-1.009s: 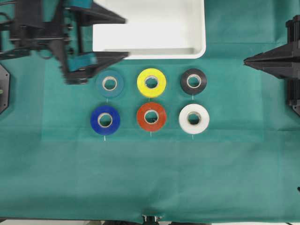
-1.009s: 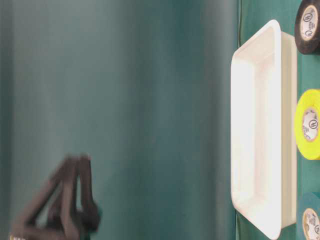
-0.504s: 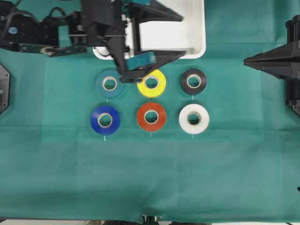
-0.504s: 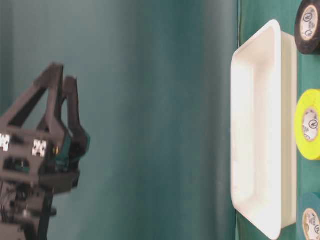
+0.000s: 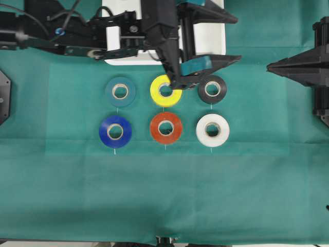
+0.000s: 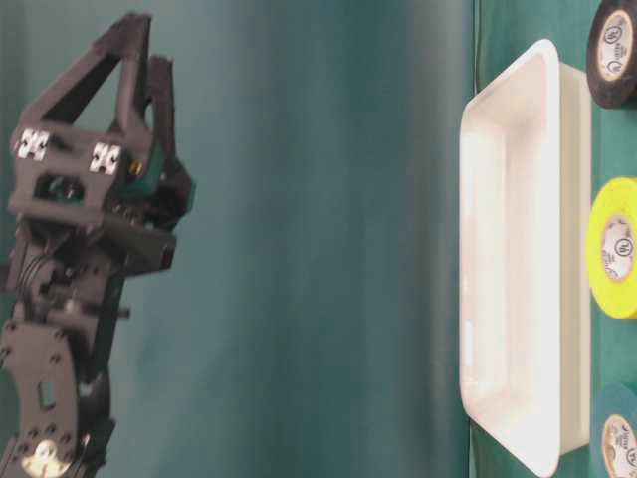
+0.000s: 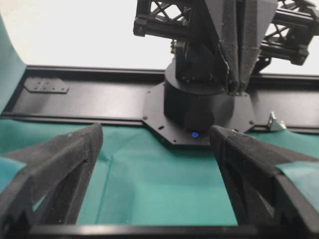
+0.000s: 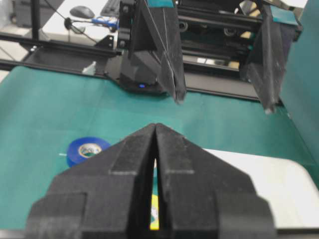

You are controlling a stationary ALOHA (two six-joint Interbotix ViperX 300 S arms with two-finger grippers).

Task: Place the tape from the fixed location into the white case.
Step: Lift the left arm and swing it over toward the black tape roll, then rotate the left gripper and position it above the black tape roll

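The left gripper [image 5: 234,38] (wide open, holding nothing) has slid from the teal roll [image 5: 120,91] toward the tape [image 5: 212,89]. The tape lies at five o'clock from the white case [image 5: 218,49], beside the yellow roll [image 5: 162,95]. The right gripper [image 5: 271,66] stays closed at three o'clock.

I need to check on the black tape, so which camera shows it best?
The overhead view: the black tape lies whole, core up, beside the yellow roll. The table-level view catches only part at its top right corner. Neither wrist view shows it.
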